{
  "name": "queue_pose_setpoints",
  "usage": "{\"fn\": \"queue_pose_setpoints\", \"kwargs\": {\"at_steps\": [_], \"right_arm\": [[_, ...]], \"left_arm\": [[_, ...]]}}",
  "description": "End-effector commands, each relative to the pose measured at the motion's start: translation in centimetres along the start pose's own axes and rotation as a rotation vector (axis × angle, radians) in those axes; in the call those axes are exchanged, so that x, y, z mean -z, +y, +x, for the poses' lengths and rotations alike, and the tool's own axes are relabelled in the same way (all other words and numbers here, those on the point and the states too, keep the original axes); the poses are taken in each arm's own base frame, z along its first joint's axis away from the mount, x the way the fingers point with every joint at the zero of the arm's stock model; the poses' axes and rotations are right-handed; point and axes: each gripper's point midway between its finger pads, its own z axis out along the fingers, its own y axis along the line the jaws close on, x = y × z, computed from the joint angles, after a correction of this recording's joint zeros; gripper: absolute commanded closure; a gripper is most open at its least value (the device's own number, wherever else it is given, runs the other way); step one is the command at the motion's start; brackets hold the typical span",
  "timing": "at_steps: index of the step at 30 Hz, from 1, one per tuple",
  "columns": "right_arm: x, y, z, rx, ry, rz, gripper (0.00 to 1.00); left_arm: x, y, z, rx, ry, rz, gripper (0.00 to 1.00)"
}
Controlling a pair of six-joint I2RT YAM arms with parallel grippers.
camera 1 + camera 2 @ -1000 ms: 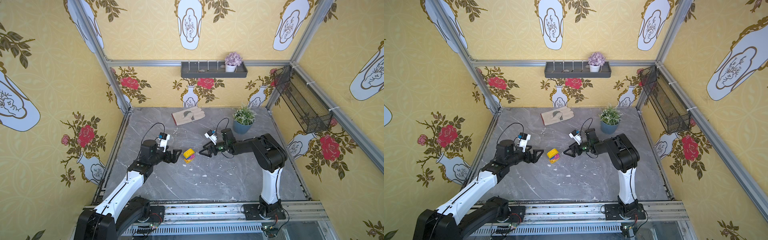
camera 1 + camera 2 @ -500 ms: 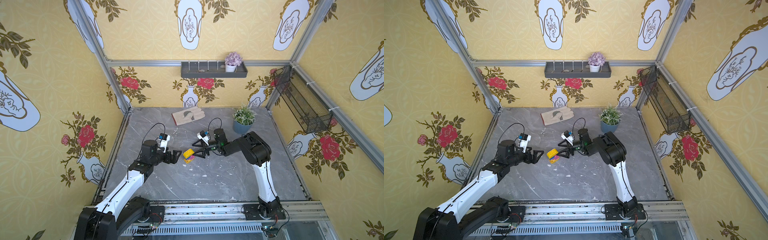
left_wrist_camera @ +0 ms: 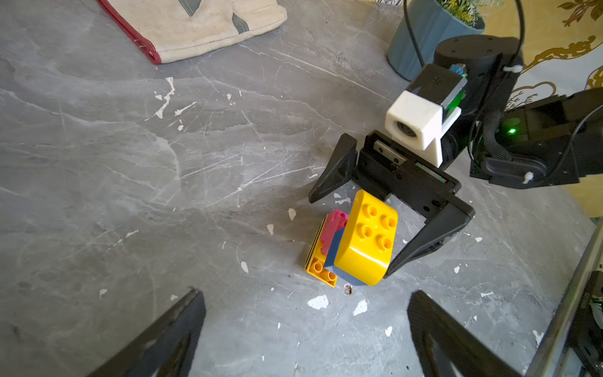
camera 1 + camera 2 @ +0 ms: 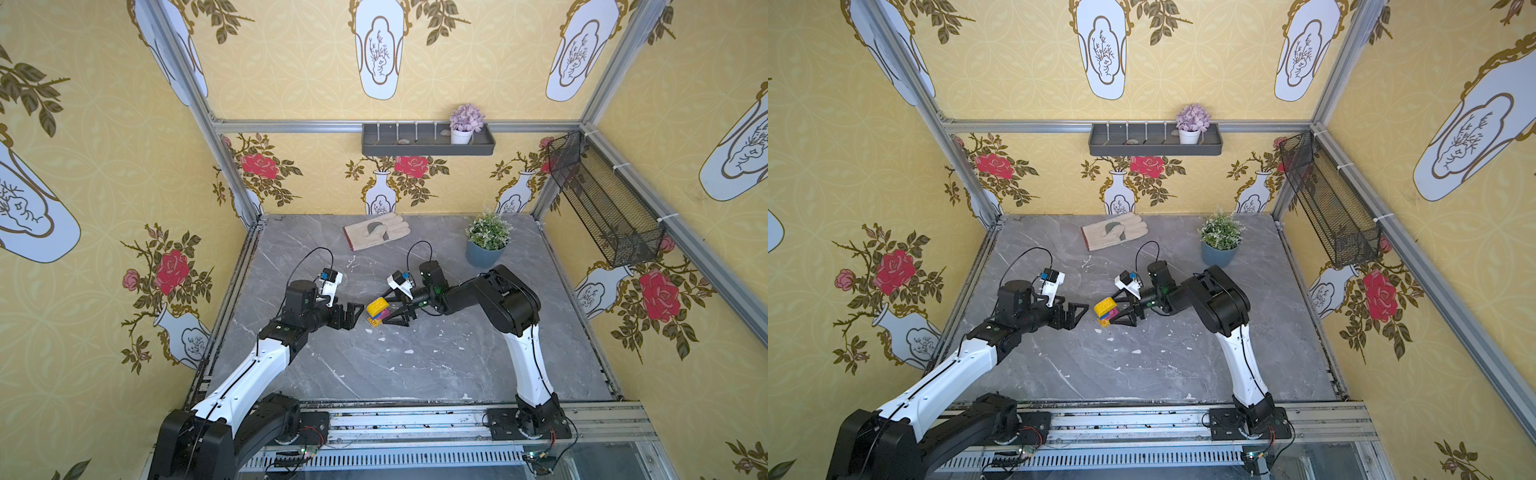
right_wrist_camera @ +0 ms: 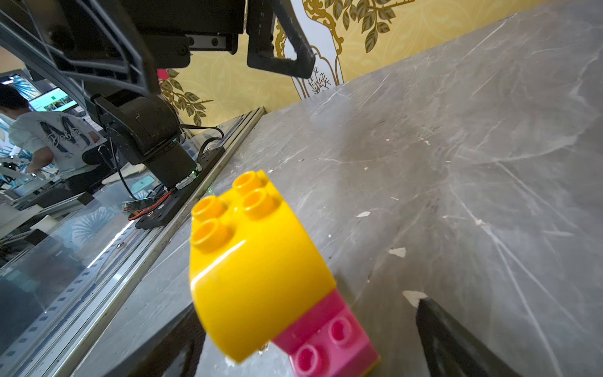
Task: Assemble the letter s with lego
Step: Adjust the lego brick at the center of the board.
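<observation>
Two black robot arms meet near the middle of a grey marble table [image 4: 436,365], seen from above. In both top views the lego cluster [image 4: 377,311] [image 4: 1105,311], yellow on top with pink beneath, sits on the table between them. The left gripper [image 4: 353,313] [image 4: 1079,312] hovers just left of it, jaws wide and holding nothing. The right gripper [image 4: 384,309] [image 4: 1113,311] reaches in from the right, its jaws spread wide on either side of the cluster. A pale glove [image 4: 376,236] and a potted plant [image 4: 486,243] lie at the far side. The left wrist view shows the left gripper [image 3: 306,292] open and short of the cluster [image 3: 362,248]: a rounded yellow brick [image 3: 368,235] over blue [image 3: 332,251] and pink [image 3: 332,225]. The right gripper [image 3: 350,236] straddles it, one finger just beside the yellow brick; contact cannot be judged. The right wrist view shows the yellow brick [image 5: 254,271] and a pink brick [image 5: 326,336] close up between the right gripper's [image 5: 306,305] spread fingers.
</observation>
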Motion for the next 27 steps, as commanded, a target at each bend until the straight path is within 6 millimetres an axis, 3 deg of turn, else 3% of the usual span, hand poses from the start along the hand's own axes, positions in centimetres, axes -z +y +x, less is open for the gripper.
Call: {"fn": "queue_pose_setpoints", "kwargs": {"at_steps": [1, 8, 21, 27], "right_arm": [[0.0, 0.5, 5.3, -0.311, 0.123, 0.048, 0.02], [0.6, 0.8, 6.1, -0.311, 0.139, 0.079, 0.07], [0.5, 1.5, 6.3, -0.289, 0.157, 0.113, 0.29], [0.2, 1.1, 6.4, -0.245, 0.151, 0.184, 0.29]], "left_arm": [[0.1, -0.1, 0.0, -0.013, -0.001, 0.006, 0.01], [0.0, -0.1, 0.2, -0.011, 0.002, 0.008, 0.01], [-0.2, -0.2, 0.9, -0.026, 0.023, 0.012, 0.01], [-0.3, -0.2, 1.1, -0.027, 0.033, 0.011, 0.01]]}}
